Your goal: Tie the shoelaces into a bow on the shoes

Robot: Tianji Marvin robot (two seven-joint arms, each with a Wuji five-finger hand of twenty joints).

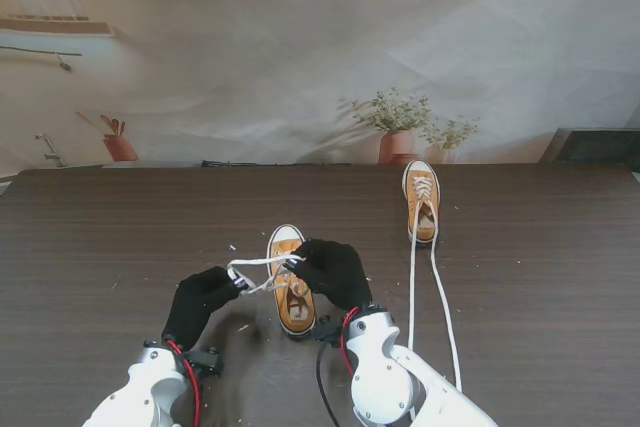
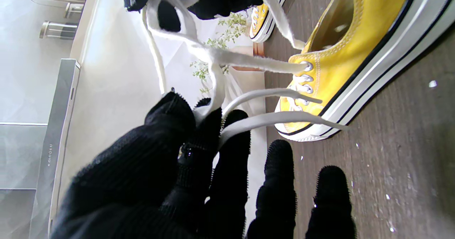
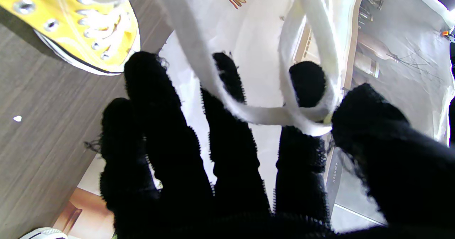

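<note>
Left hand point(image 1: 205, 299) first: thumb and forefinger are pinched on a white lace point(image 2: 249, 120) just left of the near yellow sneaker point(image 1: 291, 287), and its wrist view shows the strand pressed between thumb and index while the outer fingers point(image 2: 275, 182) stick out free. From that pinch the lace point(image 1: 262, 262) runs rightward, lifted clear of the table point(image 1: 100, 237), across the shoe's tongue to the right hand point(image 1: 335, 272), which hovers at the sneaker's right edge. There the lace point(image 3: 284, 114) is trapped between thumb and forefinger, with a loop curling round the fingertip; the other three fingers point(image 3: 156, 125) are spread and hold nothing.

So the near sneaker sits between both hands, laces crossed in mid-air, no bow formed yet.

Further right and farther from me, the second sneaker point(image 1: 421, 199) waits untied, its two long laces point(image 1: 432, 287) trailing toward me across the wood.

The danger, as I read it: these are light fingertip pinches on flat, slick lace. Pull apart too hard and a strand slips out, or the loop collapses. The shoe is unanchored too, so a sharp tug could drag or tip it.
</note>
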